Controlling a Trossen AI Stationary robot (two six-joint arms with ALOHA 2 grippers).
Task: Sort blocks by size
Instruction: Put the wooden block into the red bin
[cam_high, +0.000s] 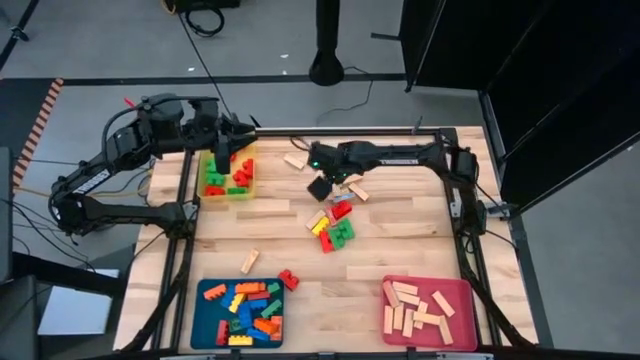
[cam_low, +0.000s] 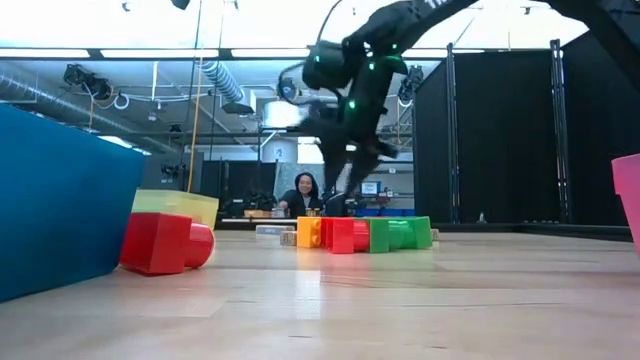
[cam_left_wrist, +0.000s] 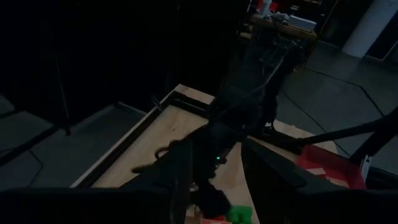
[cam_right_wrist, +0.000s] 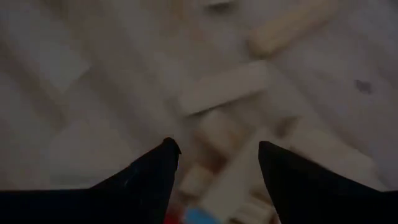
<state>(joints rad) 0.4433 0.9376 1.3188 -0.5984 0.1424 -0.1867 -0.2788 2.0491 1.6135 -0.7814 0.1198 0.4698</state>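
High view, containers: a yellow flat plastic tray (cam_high: 247, 186) is set at the far left of the pale wooden table (cam_high: 400, 225), and red and green studded bricks (cam_high: 227, 178) are held in it. A blue flat tray (cam_high: 208, 312) at the near left is filled with a mixed heap of orange, yellow, blue, green and red studded bricks (cam_high: 252, 310). A pink flat tray (cam_high: 462, 300) at the near right is filled with plain pale wooden bars (cam_high: 415, 308).

Loose items: a small cluster of red, green and yellow studded bricks (cam_high: 334, 226) is seen at mid-table, with pale wooden bars (cam_high: 357, 192) lying just beyond it. One pale wooden bar (cam_high: 294, 161) lies near the far edge, another wooden bar (cam_high: 249, 262) and a red studded brick (cam_high: 289, 279) lie just beyond the blue tray.

Right gripper (cam_high: 320, 186) — positioned over the far side of the mid-table cluster. Its two dark fingers (cam_right_wrist: 149, 177) are parted and nothing is held between them; in the right wrist view pale bars (cam_right_wrist: 225, 87) are seen below and beyond the fingertips, not touched.

Left gripper (cam_high: 221, 158) — positioned over the yellow tray, above its bricks. Its fingers are partly apart.

Low view: the mid-table cluster is seen as a row of yellow, red and green bricks (cam_low: 362, 234), with a dark arm above it.
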